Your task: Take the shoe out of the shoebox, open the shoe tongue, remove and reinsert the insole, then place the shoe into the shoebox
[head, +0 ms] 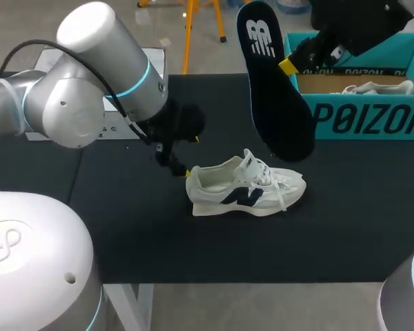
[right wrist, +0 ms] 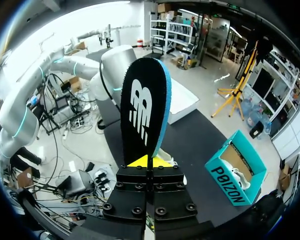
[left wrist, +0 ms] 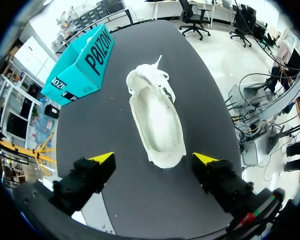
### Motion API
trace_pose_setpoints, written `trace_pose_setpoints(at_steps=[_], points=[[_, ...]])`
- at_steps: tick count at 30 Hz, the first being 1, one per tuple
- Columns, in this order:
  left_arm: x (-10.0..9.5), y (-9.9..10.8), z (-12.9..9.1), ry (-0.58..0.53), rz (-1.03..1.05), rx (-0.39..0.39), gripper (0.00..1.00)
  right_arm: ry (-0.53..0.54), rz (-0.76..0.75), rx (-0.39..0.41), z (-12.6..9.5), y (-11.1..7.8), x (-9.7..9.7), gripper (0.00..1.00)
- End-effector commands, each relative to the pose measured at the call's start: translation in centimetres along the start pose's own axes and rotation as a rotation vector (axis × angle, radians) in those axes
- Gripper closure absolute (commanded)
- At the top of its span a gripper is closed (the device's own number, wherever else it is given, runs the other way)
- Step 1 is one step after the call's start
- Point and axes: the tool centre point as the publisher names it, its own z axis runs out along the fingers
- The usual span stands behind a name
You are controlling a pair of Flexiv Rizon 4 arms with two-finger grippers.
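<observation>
The right claw [right wrist: 147, 162] is clamped on the black insole [head: 274, 83], held above the white shoe [head: 245, 186]; the left claw [left wrist: 154, 158] sits at the shoe's heel, fingers apart.

Ahead of the left gripper's [left wrist: 155, 157] spread fingers the shoe [left wrist: 157, 117] blocks passage; bare mat [left wrist: 210, 115] flanks it; the raised insole [head: 276, 89] hangs overhead.

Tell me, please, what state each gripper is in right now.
Left gripper: open, empty, at the heel of the shoe.
Right gripper: shut on the insole, held above the table.
</observation>
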Motion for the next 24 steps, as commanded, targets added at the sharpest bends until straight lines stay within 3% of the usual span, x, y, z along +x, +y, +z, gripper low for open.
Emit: trace_pose_setpoints(at_steps=[1, 6, 12, 17, 18, 20, 24], points=[[-1.9, -2.6, 3.1, 0.018, -0.008, -0.047, 0.00, 0.000, 0.001, 0.004, 0.1, 0.2, -0.1, 1.00], [-2.5, -3.6, 6.1, 0.024, -0.023, -0.055, 0.00, 0.000, 0.001, 0.004, 0.1, 0.2, -0.1, 1.00], [-3.4, -2.9, 9.8, 0.031, -0.064, -0.076, 0.00, 0.000, 0.001, 0.004, 0.1, 0.2, -0.1, 1.00], [-3.0, -2.7, 11.2, 0.055, -0.074, -0.090, 0.00, 0.000, 0.001, 0.004, 0.1, 0.2, -0.1, 1.00], [-2.8, -2.7, 11.2, 0.066, -0.071, -0.085, 0.17, 0.000, 0.001, 0.004, 0.1, 0.2, -0.1, 1.00], [-2.7, -2.8, 11.4, 0.057, -0.074, -0.091, 0.96, 0.000, 0.001, 0.004, 0.1, 0.2, -0.1, 1.00], [-2.3, -2.7, 12.0, 0.091, -0.069, -0.084, 1.00, 0.000, 0.001, 0.004, 0.1, 0.2, -0.1, 1.00]])
